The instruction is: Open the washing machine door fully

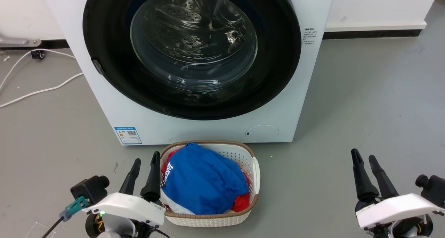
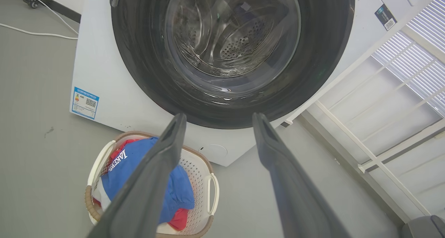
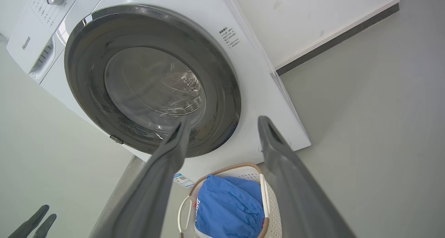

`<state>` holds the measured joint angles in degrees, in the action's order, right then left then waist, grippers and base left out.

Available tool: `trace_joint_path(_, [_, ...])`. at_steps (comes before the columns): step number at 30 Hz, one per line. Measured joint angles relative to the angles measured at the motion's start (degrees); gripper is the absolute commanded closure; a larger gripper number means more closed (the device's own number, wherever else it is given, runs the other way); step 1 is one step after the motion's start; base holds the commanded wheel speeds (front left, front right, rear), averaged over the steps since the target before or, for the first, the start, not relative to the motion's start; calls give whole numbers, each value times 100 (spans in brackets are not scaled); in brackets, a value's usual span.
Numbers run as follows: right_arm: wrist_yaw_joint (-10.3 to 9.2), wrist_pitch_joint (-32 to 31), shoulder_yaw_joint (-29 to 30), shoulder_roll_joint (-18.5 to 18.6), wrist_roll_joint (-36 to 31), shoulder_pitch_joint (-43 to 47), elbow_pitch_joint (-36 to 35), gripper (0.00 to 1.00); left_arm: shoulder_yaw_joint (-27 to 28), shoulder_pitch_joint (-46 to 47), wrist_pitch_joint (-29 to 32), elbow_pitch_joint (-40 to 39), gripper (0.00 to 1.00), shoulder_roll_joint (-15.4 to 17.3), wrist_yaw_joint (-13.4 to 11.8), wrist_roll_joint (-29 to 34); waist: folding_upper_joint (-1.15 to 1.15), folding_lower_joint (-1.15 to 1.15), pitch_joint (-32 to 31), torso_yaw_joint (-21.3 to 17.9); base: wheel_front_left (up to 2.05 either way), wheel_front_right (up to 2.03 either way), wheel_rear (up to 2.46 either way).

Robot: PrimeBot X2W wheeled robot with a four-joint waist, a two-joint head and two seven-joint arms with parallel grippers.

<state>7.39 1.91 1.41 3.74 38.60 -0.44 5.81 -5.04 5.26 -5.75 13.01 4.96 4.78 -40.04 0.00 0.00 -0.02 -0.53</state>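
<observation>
opening the door [image 1: 191, 54], shut flush on the washer [image 1: 104, 102] just behind the basket [image 1: 255, 172], should likely start at the small tab [image 1: 98, 67] on its rim, hooked by the left gripper [image 1: 146, 157] beside the basket, its fingers apart and empty like those of the right gripper [image 1: 363, 154].

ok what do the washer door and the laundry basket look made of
The washing machine door: likely glossy black plastic, by its sheen, around a clear bulging window, apparently glass. The laundry basket: white plastic with punched holes; its brown rim looks woven.
</observation>
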Motion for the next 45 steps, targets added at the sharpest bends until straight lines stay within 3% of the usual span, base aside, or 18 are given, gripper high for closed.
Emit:
trace_joint_path(22, [1, -47, -69, -24, -1574, 120, -290, 0, -343, 76, -337, 41, 0, 144, -202, 1432, 0, 0, -10, -12, 0, 0, 0])
trace_joint_path(45, [2, 36, -135, -54, -2658, 187, -377, 0, -528, 97, -634, 294, 0, 176, -297, 2519, 0, 0, -33, -41, 0, 0, 0])
